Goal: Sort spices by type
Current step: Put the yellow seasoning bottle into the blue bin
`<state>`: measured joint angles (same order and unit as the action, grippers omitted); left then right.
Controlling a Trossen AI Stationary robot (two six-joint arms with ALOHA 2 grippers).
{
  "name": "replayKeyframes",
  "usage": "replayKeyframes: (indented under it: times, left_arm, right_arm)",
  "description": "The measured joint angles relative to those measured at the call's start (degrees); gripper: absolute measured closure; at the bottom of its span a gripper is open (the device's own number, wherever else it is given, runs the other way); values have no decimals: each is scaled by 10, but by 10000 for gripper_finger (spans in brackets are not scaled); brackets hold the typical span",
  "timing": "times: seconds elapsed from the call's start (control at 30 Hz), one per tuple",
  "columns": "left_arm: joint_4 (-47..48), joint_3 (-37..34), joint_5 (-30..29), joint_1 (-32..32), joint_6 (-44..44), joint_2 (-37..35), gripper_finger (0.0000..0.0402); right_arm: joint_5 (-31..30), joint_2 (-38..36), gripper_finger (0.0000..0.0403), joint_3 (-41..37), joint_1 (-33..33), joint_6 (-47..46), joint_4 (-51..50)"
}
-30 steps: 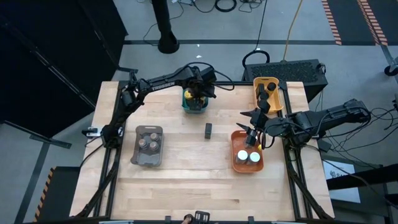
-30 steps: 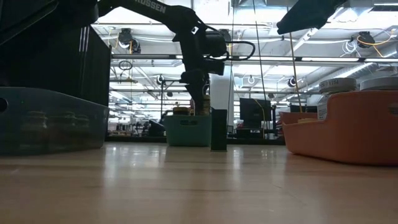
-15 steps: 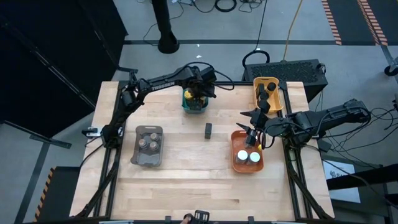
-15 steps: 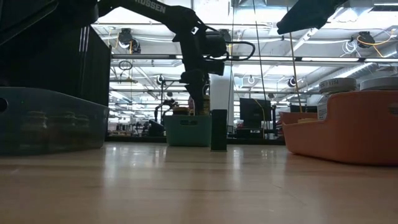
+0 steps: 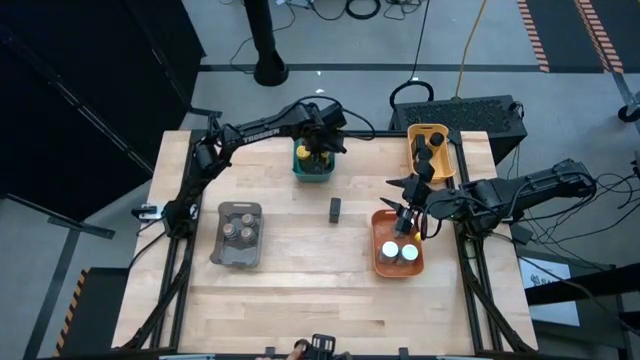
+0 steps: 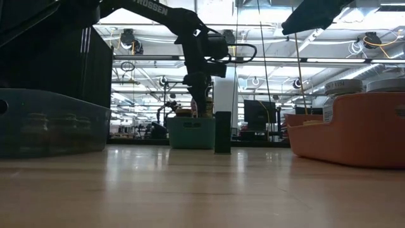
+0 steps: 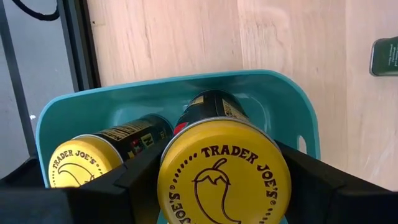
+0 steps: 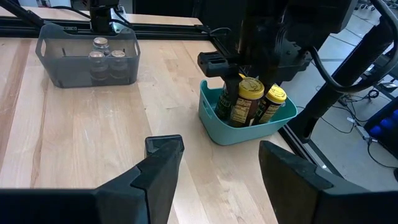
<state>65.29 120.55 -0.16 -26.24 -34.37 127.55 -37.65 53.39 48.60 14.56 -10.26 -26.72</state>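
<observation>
Three yellow-capped Trader Joe's jars (image 8: 249, 99) stand in the teal tray (image 5: 314, 170) at the bench's (image 5: 300, 290) far edge. The left claw (image 5: 318, 152) hangs over that tray, its fingers (image 7: 124, 180) clamped on the sides of one yellow-capped jar (image 7: 224, 180), a dark-labelled cylinder with a pepper drawn on its lid. Beside it in the tray stands a second like it (image 7: 84, 165).

Toward the bench's left side from this claw, the grey tray (image 5: 238, 234) holds three grey-topped jars (image 5: 239, 228). One slim black jar (image 5: 335, 209) stands alone just in front of the teal tray, with bare wood all round it.

The right claw (image 5: 408, 212) hovers at the far rim of the orange tray (image 5: 381, 248), fingers (image 8: 155, 174) apart and holding nothing. Two white-topped jars (image 5: 399, 253) sit in that tray. Behind this claw, the yellow tray (image 5: 446, 160) carries dark jars; their number is unclear.
</observation>
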Motion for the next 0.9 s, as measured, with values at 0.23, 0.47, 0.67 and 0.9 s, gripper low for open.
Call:
replayKeyframes:
  times: [0.23,0.47,0.67,0.9]
  left_arm:
    - [0,0,0,0,-10,0,144]
    - [0,0,0,0,-9,0,138]
    - [-5,0,0,0,-10,-1,103]
    - [-21,0,-21,0,-9,-1,92]
  right_arm:
    - [0,0,200,0,0,0,0]
    - [0,0,200,0,0,0,0]
    - [0,0,200,0,0,0,0]
    - [0,0,200,0,0,0,0]
